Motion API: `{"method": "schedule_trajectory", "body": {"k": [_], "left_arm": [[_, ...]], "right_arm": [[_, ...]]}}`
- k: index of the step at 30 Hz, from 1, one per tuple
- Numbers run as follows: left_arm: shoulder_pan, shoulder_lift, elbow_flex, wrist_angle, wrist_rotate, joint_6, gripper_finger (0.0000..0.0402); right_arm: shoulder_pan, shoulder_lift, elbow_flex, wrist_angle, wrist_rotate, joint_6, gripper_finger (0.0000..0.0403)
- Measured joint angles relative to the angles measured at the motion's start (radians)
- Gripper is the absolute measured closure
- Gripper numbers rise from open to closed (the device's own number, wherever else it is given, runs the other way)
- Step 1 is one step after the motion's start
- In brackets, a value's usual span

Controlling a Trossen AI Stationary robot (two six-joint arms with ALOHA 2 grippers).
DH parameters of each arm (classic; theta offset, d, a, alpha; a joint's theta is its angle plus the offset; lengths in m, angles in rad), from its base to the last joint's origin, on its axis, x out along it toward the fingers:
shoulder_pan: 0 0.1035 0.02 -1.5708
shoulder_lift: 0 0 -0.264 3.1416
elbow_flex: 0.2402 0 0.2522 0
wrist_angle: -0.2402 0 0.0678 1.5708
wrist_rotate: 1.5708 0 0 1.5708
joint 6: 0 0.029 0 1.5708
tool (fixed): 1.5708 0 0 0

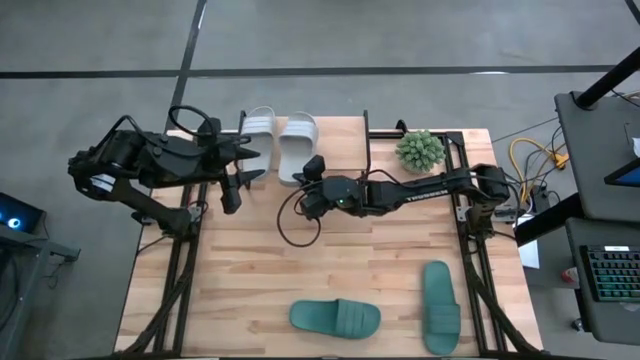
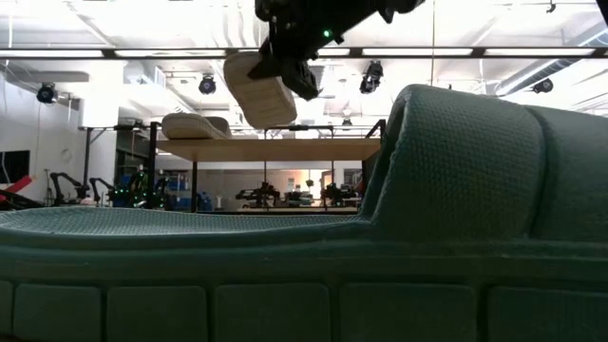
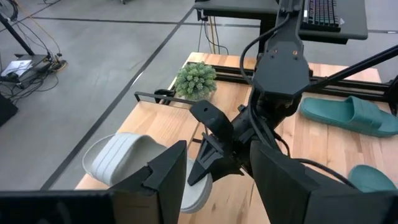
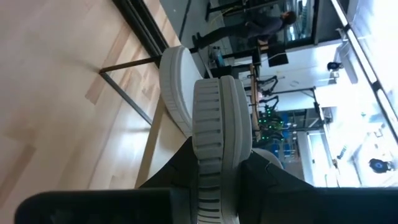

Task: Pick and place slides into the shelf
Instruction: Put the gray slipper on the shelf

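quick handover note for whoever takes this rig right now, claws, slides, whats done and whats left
Right claw: shut on a white slide, raised by the shelf.
Left claw: open, empty, beside the shelf's near-left edge.
Other white slide: lying on the shelf.
Two teal slides: on the table at the near edge.
Done: one white shelved.
Left: set down the held one, then both teal.

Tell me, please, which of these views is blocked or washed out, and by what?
Low view: a teal slide right at the lens fills the lower frame, and the ceiling lights glare, leaving the right gripper and its white slide dim. Right wrist view: that slide crowds the centre, with bright windows washing out the room behind. High view: even light, unobstructed.
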Motion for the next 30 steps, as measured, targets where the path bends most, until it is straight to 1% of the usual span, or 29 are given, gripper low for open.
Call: {"method": "schedule_trajectory", "body": {"k": [10,16,23,26,30], "left_arm": [[0.000,0.012,0.000,0.002,0.000,-0.002,0.0239],[0.000,0.028,0.000,0.003,0.001,-0.008,0.0239],[0.000,0.036,0.000,0.016,0.002,-0.003,0.0239],[-0.001,0.036,0.002,0.047,0.023,-0.003,0.0239],[-0.001,0.031,0.002,0.041,0.049,-0.019,0.0239]], "right_arm": [[-0.050,0.000,-0.081,0.091,-0.024,-0.054,0.0347],[-0.064,0.000,-0.083,0.126,-0.052,-0.059,0.0347],[-0.065,0.019,-0.082,0.175,-0.057,-0.074,0.0347],[-0.065,0.045,-0.082,0.193,-0.074,-0.105,0.0347],[-0.066,0.071,-0.082,0.220,-0.073,-0.107,0.0347]]}}
